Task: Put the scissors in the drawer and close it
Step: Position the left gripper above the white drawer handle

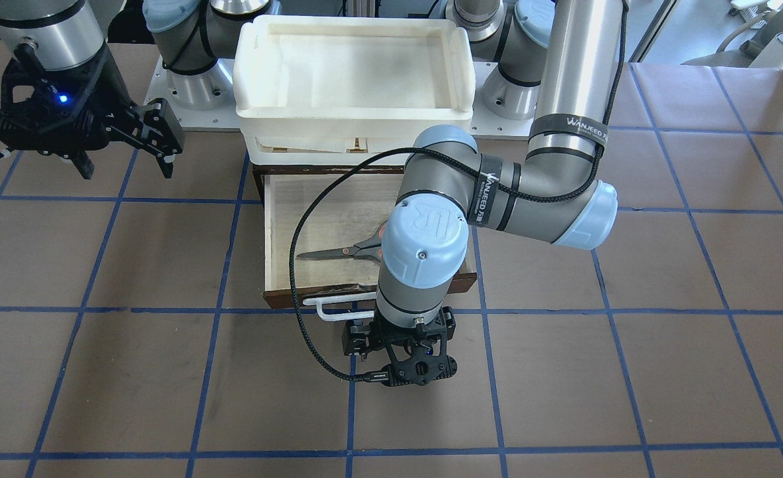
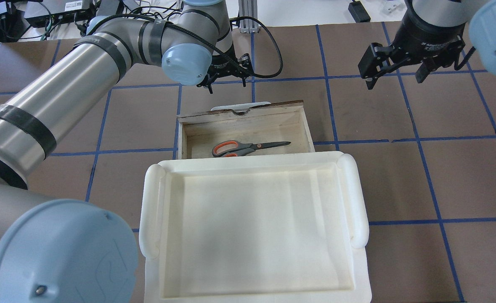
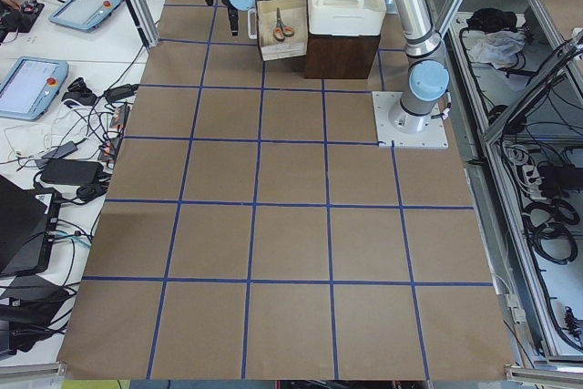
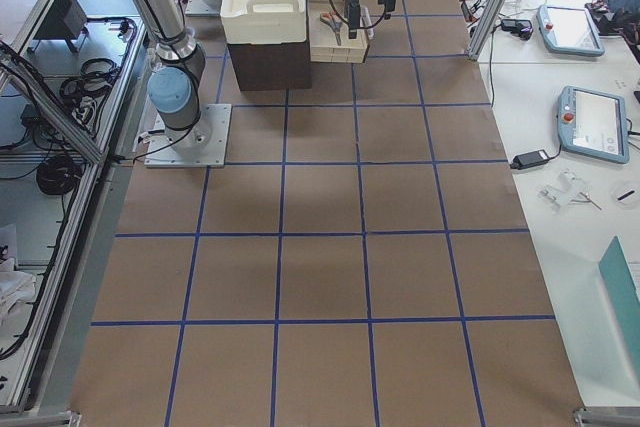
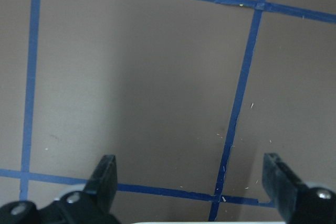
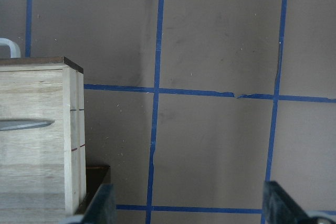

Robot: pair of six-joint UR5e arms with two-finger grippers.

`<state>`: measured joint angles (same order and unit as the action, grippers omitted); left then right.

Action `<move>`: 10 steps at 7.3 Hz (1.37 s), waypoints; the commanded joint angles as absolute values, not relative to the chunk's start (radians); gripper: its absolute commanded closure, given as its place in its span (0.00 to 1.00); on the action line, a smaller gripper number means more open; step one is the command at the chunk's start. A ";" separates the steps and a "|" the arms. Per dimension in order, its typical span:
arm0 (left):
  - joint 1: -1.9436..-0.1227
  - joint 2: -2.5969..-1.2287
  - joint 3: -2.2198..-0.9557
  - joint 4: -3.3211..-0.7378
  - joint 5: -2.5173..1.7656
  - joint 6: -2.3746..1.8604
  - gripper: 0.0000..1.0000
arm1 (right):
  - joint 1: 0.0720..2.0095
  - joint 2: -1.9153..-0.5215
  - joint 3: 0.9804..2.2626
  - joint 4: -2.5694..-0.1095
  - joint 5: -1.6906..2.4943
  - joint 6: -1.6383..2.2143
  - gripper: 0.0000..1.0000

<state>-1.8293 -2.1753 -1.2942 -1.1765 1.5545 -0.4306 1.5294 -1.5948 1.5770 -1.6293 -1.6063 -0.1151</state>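
The scissors [image 2: 248, 148] lie flat inside the open drawer [image 2: 307, 128], handles toward the robot's left; in the front-facing view the scissors [image 1: 341, 251] are partly hidden by the left wrist. The drawer [image 1: 273, 232] is pulled out, with its white bar handle [image 1: 328, 309] in front. My left gripper [image 2: 227, 84] is open and empty, pointing down just beyond the handle; it also shows in the wrist view [image 5: 191, 182]. My right gripper [image 2: 395, 80] is open and empty, off to the drawer's right side, above the table [image 6: 189, 208]. The drawer's plywood side [image 6: 42, 145] shows there.
A white plastic tray [image 2: 357, 198] sits on top of the dark brown case [image 4: 265, 62] behind the drawer. The table is brown with blue tape lines. Tablets and cables lie on side benches beyond the table.
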 commanded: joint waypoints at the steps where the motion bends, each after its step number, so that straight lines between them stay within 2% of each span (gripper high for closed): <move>1: -1.836 -2.229 -1.261 -1.175 1.554 -0.449 0.00 | 1.531 -1.600 1.578 -1.628 -1.606 -0.114 0.00; 10: -1.861 -2.237 -1.267 -1.281 1.534 -0.449 0.00 | 1.529 -1.598 1.578 -1.631 -1.601 -0.114 0.00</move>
